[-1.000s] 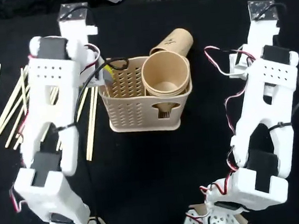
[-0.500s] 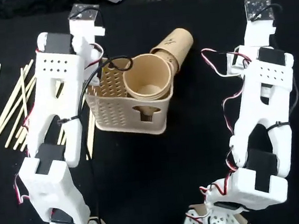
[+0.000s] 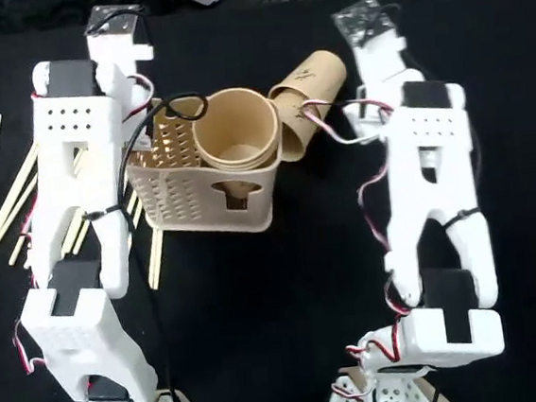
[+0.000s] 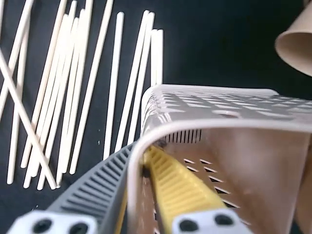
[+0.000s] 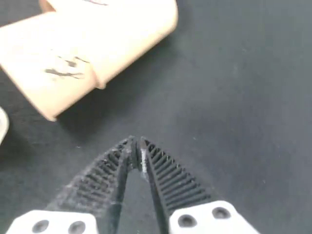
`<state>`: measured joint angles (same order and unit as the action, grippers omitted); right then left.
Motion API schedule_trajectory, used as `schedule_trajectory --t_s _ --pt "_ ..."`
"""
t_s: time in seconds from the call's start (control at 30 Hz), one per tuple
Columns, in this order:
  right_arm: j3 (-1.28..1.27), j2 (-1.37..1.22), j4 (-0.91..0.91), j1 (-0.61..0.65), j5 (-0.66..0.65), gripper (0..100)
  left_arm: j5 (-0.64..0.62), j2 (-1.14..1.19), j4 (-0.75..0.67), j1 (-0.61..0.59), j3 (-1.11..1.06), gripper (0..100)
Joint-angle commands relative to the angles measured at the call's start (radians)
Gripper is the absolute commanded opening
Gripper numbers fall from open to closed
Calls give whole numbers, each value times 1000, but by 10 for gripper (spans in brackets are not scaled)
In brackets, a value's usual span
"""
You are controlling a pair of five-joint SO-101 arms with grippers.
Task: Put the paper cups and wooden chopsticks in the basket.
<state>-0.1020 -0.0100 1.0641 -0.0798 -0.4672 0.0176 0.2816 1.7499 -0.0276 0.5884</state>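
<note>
**Me:** My left end effector (image 4: 144, 155) is clamped on the basket (image 3: 197, 206) wall. The right end effector (image 5: 136, 145) is closed and empty.

**Partner:** Progress?

**Me:** Some paper cups (image 3: 235, 138) stand stacked inside. The lying cups (image 3: 309, 85) rest just beside it, and the wooden chopsticks (image 4: 73, 87) are scattered on the surface (image 3: 259, 306). I'd say well over half remains.

Basket (image 3: 192, 197) mouth: the stacked paper cups (image 3: 235, 138) take up the three o'clock half. The nine o'clock half is open from above, except at the ten o'clock corner, where the left gripper (image 4: 146, 153) clamps the wall, one jaw inside and one outside.

At one o'clock of the basket, the lying cups (image 3: 312, 83) crowd its corner. The right gripper (image 5: 136, 143), jaws closed, sits just beside them.

At nine o'clock, the left arm (image 3: 71, 182) overhangs part of the chopsticks (image 4: 73, 83).

Bare black table (image 3: 278, 304) runs at six o'clock, between both arms.
</note>
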Motion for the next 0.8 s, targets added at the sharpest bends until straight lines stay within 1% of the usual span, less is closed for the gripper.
schedule_trajectory --t_s 0.0,0.07,0.17,0.23,0.3,0.4,0.5,0.53,0.67,0.77 --pt "44 16 -2 57 -21 15 5 -5 11 -13 -50 33" --pt "45 41 25 87 -55 16 5 -2 11 1 -67 80" --pt "38 116 89 126 -84 16 5 -8 9 -4 -79 210" --pt "15 179 129 146 -104 16 5 -9 9 -21 -76 278" --pt "-38 252 146 173 -120 29 -2 -8 8 -41 -70 297" --pt "-176 367 117 233 -153 133 -2 -3 8 -64 -70 284" --pt "-340 466 15 259 -157 263 -2 -2 8 -71 -71 285" --pt "-392 490 -29 258 -157 289 -2 -2 8 -73 -71 285" --pt "-625 538 -264 262 -147 301 -2 -2 8 -73 -74 285" --pt "-746 538 -466 252 -77 303 -2 -2 8 -73 -76 285"
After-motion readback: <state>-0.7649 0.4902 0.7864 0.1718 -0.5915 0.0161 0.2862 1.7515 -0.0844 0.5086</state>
